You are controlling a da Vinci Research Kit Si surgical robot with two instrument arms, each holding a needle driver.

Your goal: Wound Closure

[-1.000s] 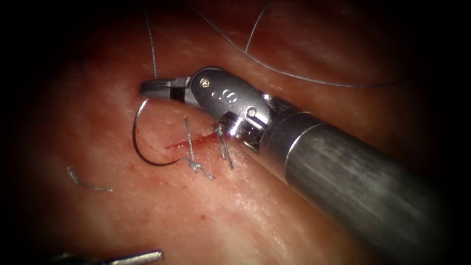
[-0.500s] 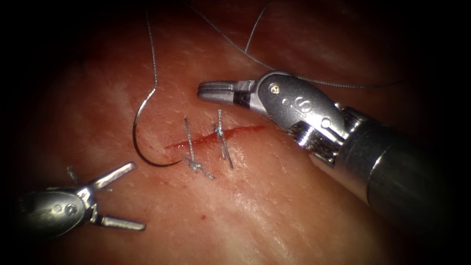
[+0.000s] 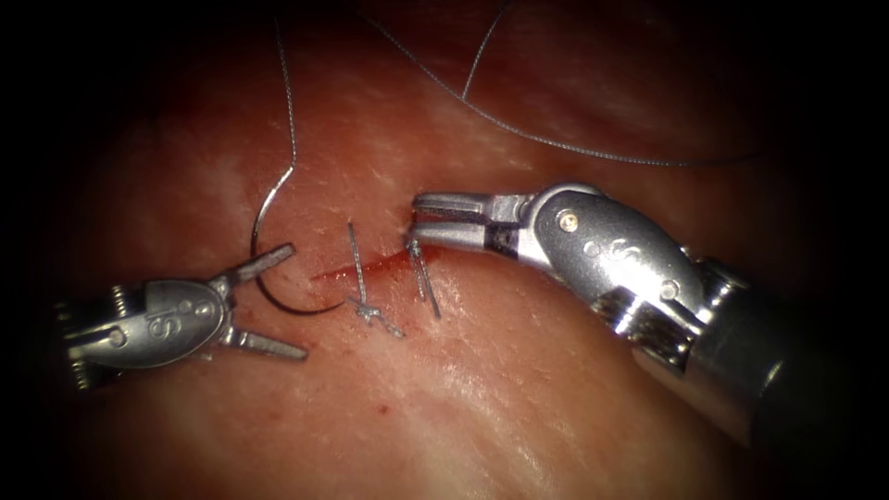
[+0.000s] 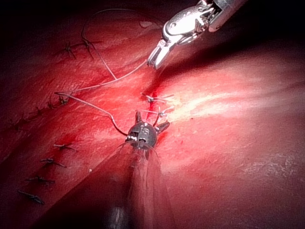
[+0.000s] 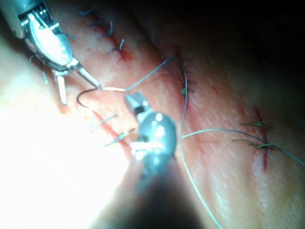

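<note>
The curved needle (image 3: 254, 243) lies on the tissue (image 3: 444, 389) left of the cut (image 3: 370, 267), with its point near the cut's left end. Neither tool holds it. My left tool (image 3: 294, 301) comes in from the lower left, jaws open astride the needle's lower curve; the upper jaw touches the needle or lies just over it. My right tool (image 3: 415, 220) hovers over the right-hand stitch (image 3: 421, 268) with jaws slightly open, holding nothing. Thread (image 3: 287, 93) runs up from the needle's tail. The right wrist view has the needle (image 5: 81, 98) by the left tool (image 5: 80, 93).
Two knotted stitches cross the cut, the left one (image 3: 359, 278) with its knot below. A long thread loop (image 3: 556, 143) lies across the far tissue. Red fluid marks the cut. The left wrist view has older stitched cuts (image 4: 45, 162) beside this one.
The right tool let go of the needle's tail and moved right, then down over the right-hand stitch. The left tool came up from the lower left, open, to the needle.
</note>
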